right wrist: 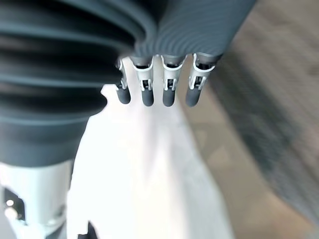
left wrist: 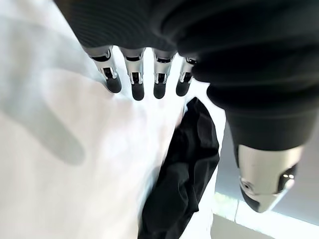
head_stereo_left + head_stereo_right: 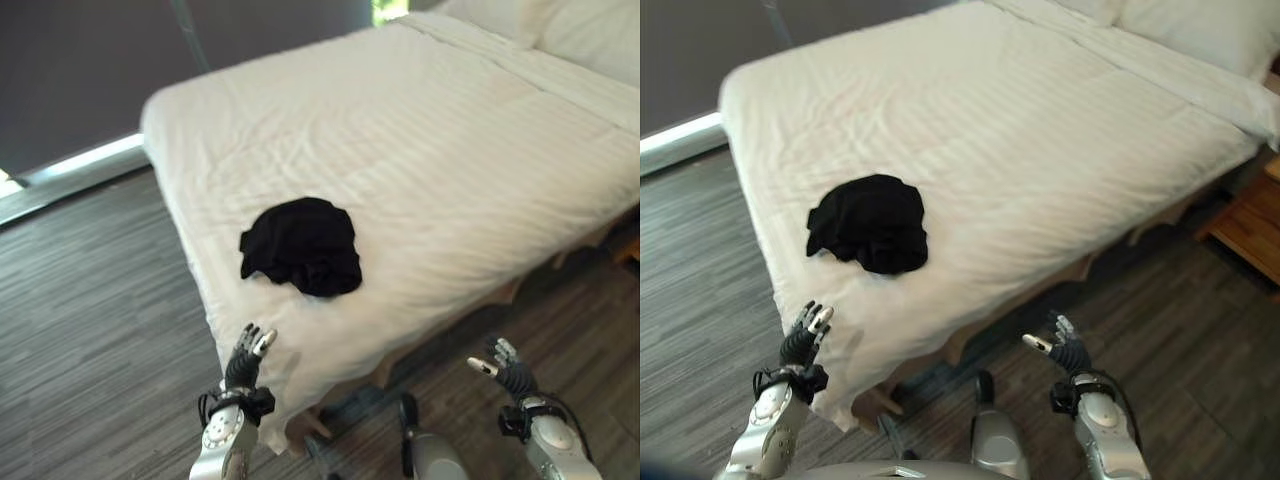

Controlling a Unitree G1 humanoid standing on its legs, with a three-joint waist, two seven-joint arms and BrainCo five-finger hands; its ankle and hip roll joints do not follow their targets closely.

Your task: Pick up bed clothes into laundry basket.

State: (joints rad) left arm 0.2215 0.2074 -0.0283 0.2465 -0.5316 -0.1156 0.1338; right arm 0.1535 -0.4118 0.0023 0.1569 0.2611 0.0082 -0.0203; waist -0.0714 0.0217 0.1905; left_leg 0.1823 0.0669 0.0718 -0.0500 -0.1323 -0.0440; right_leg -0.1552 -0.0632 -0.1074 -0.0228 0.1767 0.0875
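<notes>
We are facing 1 bed [image 3: 450,150]; the black garment [image 3: 302,245] is lying bunched near its corner, well within reach. It is showing no clear long axis, only a slightly wider spread across the bed edge. Our left hand [image 3: 247,357] and right hand [image 3: 503,364] are hovering with fingers spread wide, holding nothing.

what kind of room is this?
Likely a bedroom or hotel room: a large bed with white striped sheets, white pillows at its head, and a crumpled black garment lying on it.
</notes>
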